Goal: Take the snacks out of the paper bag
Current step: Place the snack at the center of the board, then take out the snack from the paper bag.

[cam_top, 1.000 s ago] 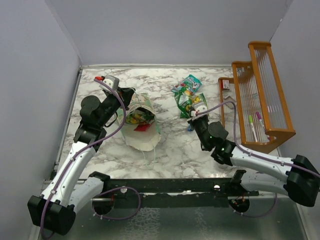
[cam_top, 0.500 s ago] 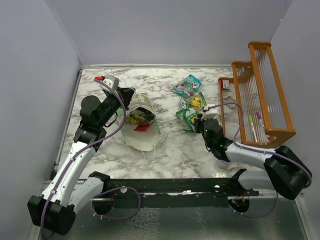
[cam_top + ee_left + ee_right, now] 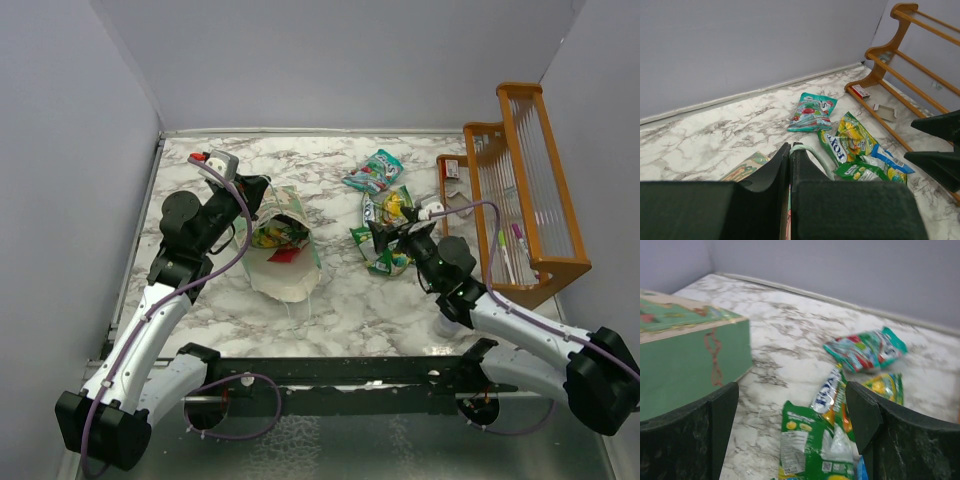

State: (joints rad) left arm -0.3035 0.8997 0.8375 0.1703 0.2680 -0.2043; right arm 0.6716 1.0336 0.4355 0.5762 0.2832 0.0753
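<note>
The left gripper (image 3: pixel 790 150) is pinched together on the cord handle of the paper bag (image 3: pixel 285 265), which stands left of centre. The snacks (image 3: pixel 275 236) inside show only partly through its mouth. The right gripper (image 3: pixel 792 390) hangs with jaws wide apart over loose packets (image 3: pixel 847 140), partly hiding them from above.

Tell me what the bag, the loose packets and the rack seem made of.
Paper bag: matte mint-green paper, going by its stiff creased walls. Snack packets: thin glossy plastic film, crinkled and catching highlights. Rack: probably wood with an orange varnish; its rails look solid and slightly shiny.
</note>
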